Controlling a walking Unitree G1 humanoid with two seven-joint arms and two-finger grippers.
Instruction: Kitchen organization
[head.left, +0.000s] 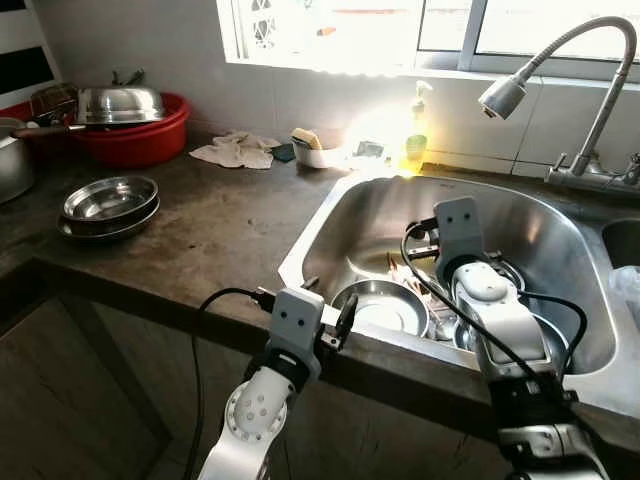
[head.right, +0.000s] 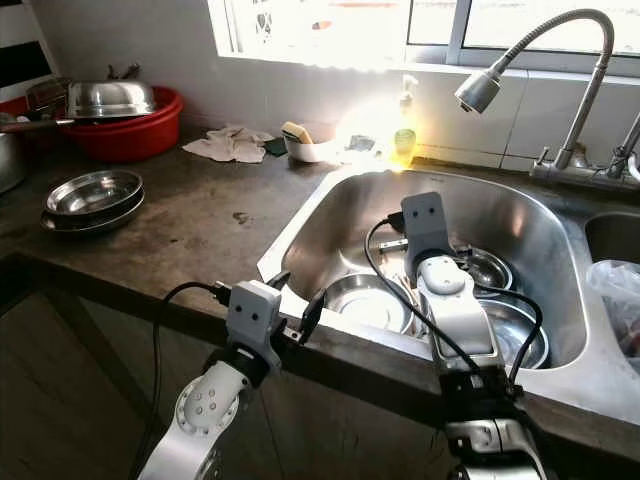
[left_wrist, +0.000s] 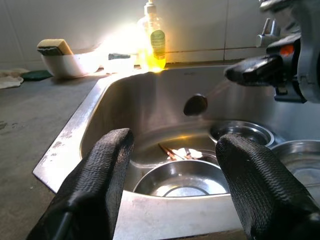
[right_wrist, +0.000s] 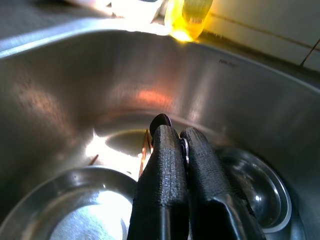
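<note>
- Task looks barely begun: the sink (head.left: 330, 225) holds several steel bowls. The nearest steel bowl (head.left: 385, 305) sits at the front wall, and nothing is lifted out.
- On the dark counter (head.left: 215, 225), well apart from the sink, a stack of steel plates (head.left: 108, 205) sits near the edge; a red basin (head.left: 140, 135) with a steel lid (head.left: 120, 103) on it stands behind them. Judged as possible places for washed ware, not certain.
- Left gripper (left_wrist: 175, 170) hovers at the sink's front rim, fingers spread wide, gripping nothing, with the nearest bowl in line between them.
- Right gripper (right_wrist: 182, 150) is above the basin, fingers pressed together. A thin dark end pokes out at their tips; whether they pinch it I cannot tell.
- Left to do, by judgement: all the sink ware, plus the rag (head.left: 236, 150) and the sponge dish (head.left: 312, 150) by the window.
- Left wrist view gives what the head views lack: chopstick-like sticks (left_wrist: 170, 151) and pale scraps on the sink floor behind the bowl, and the soap bottle (left_wrist: 152, 40) clear of glare.
- Head views add the faucet (head.left: 570, 80) and the counter layout.
- Right wrist view shows a smaller bowl (right_wrist: 260, 187) below the fingertips.
</note>
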